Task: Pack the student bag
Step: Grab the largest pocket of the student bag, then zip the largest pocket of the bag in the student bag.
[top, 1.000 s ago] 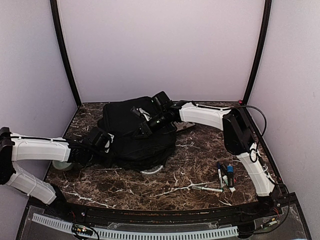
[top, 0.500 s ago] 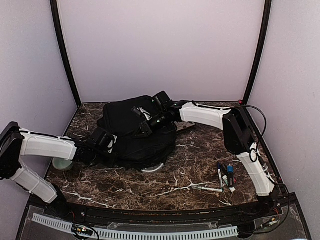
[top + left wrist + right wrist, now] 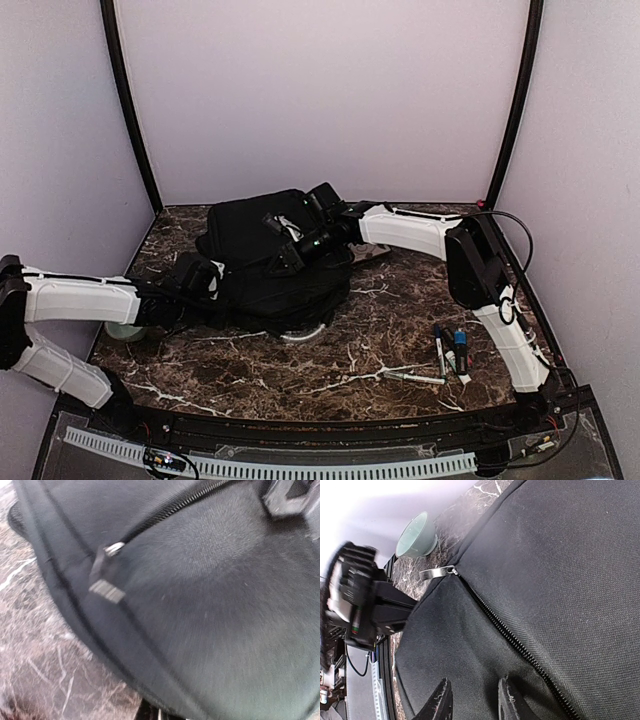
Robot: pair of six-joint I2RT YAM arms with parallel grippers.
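Left tool [image 3: 215,288] is shut at the bag [image 3: 245,225] just ahead of it, on cloth or nothing I cannot tell; the right tool [image 3: 472,701], on top, shows no clear grip. A pull may slip off, or drag the bag across the worktop [image 3: 380,340].

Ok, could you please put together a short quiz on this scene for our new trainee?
1. True or false: the pens lie inside the student bag.
2. The right gripper is: A on the bag; B on the pens; C in the air, touching nothing.
3. Fill in: near the left arm, beside the bag, stands a green ___.

Key:
1. False; they lie on the table by the right arm.
2. A.
3. bowl.
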